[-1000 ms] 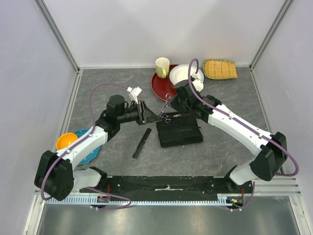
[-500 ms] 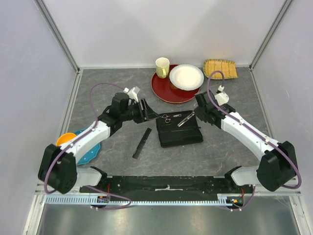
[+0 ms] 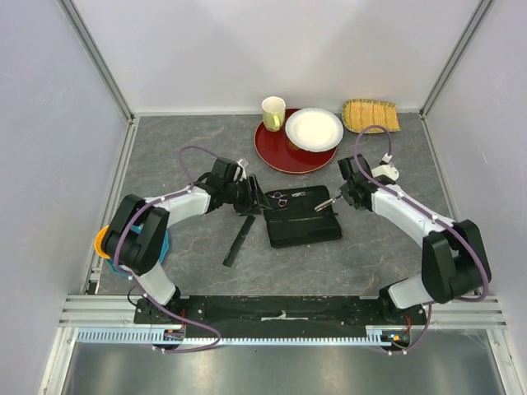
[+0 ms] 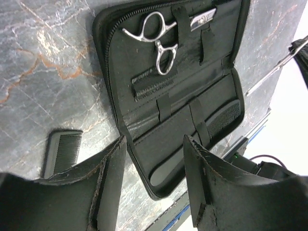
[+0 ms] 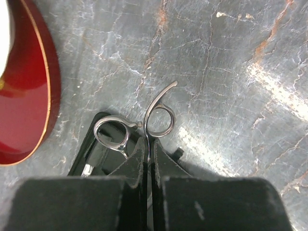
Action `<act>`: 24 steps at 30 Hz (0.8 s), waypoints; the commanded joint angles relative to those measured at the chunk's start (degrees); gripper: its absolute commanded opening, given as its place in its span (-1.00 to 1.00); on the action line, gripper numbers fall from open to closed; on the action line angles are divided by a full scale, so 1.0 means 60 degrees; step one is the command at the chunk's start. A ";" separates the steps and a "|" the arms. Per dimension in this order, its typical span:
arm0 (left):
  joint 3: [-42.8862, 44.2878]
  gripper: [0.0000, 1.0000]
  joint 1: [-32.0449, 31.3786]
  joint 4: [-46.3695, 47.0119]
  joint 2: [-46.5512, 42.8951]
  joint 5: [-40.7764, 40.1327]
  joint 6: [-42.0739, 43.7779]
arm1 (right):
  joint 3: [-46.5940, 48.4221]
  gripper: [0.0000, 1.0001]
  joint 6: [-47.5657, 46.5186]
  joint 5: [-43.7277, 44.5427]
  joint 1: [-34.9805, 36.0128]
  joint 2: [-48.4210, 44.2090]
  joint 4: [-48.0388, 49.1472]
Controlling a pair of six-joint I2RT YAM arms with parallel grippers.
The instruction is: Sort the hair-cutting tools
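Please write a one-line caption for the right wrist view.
Right fingers pinch silver scissors above the open black case, red plate at left.

Left gripper spread — right gripper pinched tight.

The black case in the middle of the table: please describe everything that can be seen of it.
The black case lies open and flat on the grey marbled table. It looks like fabric, with a zipper around its edge and elastic straps inside. One half holds silver scissors tucked under a strap; the other holds a black comb under two straps. A loose comb lies on the table just off its left side.
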 commanded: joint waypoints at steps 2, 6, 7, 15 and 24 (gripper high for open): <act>0.0732 0.14 -0.0007 0.0481 0.0525 0.0095 -0.0055 | 0.0323 -1.00 0.0291 0.0388 -0.0093 0.0886 0.0868; 0.1054 0.14 0.0007 0.0409 0.0920 -0.0037 0.0135 | 0.0499 -1.00 0.0262 0.0242 -0.0108 0.1355 0.1556; 0.1142 0.13 0.0022 0.0365 0.1081 -0.0081 0.0252 | 0.0558 -1.00 0.0306 0.0256 -0.0108 0.1530 0.1645; 0.1890 0.08 0.0417 -0.0381 0.1682 -0.0213 0.0677 | 0.1056 -1.00 0.0746 0.0696 -0.0108 0.2204 0.1499; 0.2095 0.08 0.0461 -0.0412 0.2151 0.0079 0.0722 | 0.1496 -1.00 0.1286 0.0945 -0.0049 0.2732 0.0636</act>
